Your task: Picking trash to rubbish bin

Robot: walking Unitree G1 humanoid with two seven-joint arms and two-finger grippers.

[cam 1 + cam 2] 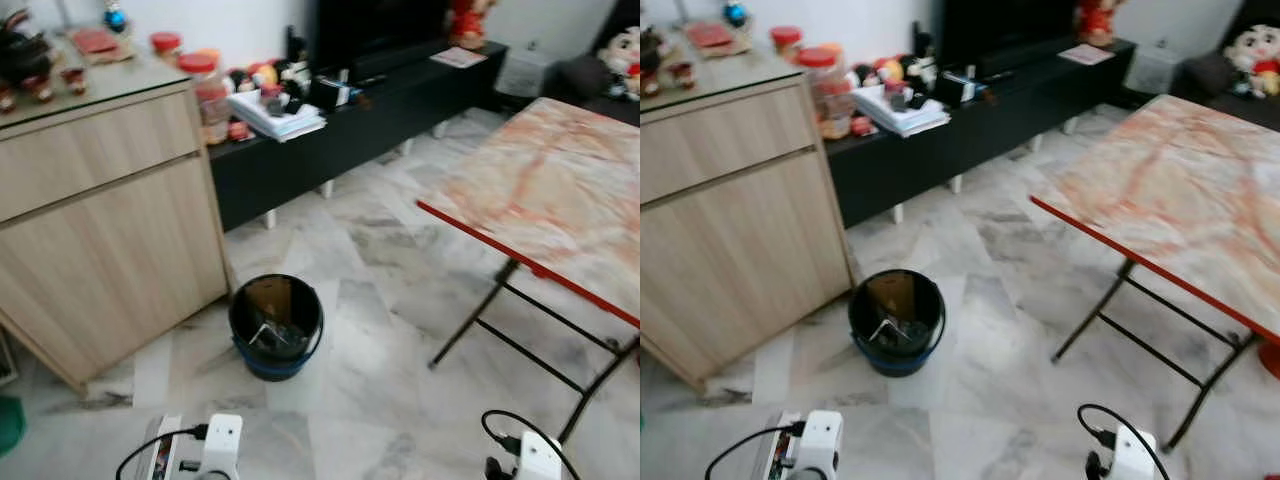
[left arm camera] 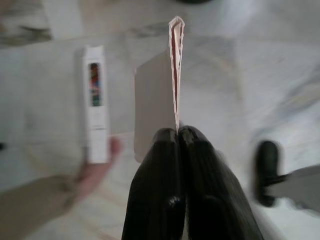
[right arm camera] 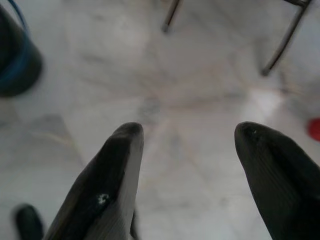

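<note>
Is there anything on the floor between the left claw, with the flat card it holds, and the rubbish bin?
Nothing visible. The left claw is shut on the flat card, and bare marble floor runs ahead to the open black rubbish bin beside the wooden cabinet.

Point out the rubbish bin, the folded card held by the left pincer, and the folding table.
rubbish bin (image 1: pixel 276 326): left eye view, on its dark inside wall.
folded card (image 2: pixel 174 70): left wrist view, on its thin edge above the shut fingers.
folding table (image 1: pixel 545 190): left eye view, on its marbled top.
</note>
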